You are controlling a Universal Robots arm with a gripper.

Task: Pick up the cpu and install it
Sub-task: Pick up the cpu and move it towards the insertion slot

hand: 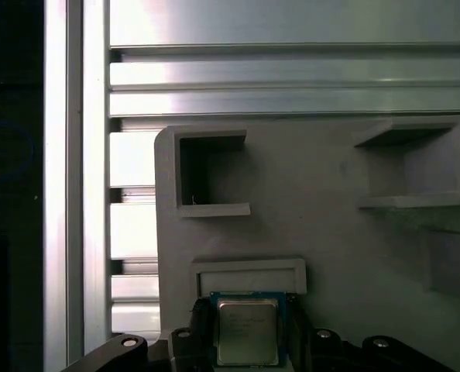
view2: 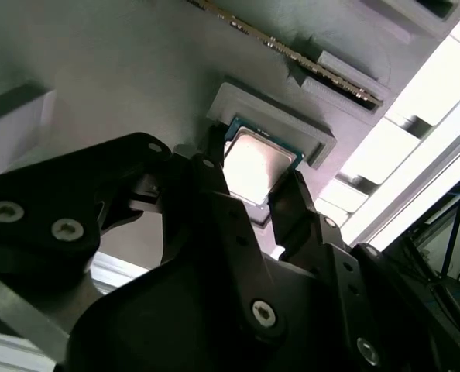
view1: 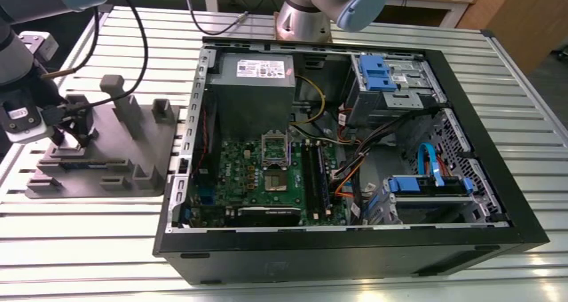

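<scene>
End effector (view2: 253,169) straddles the cpu (hand: 247,329) on the grey fixture (hand: 331,225) beside the computer case (view1: 355,257); it grips.

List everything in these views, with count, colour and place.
cpu: one, silvery-grey, in a recess of the fixture
fixture: one, grey, on the table at the exterior view's left of the case
computer case: one, black, open, mid-table
motherboard: one, green, inside the case
power supply: one, grey, inside the case
drive bays: two, blue, inside the case
table: one, silver, slatted
arm: one, grey with blue caps
gripper: one, black, down at the cpu
</scene>
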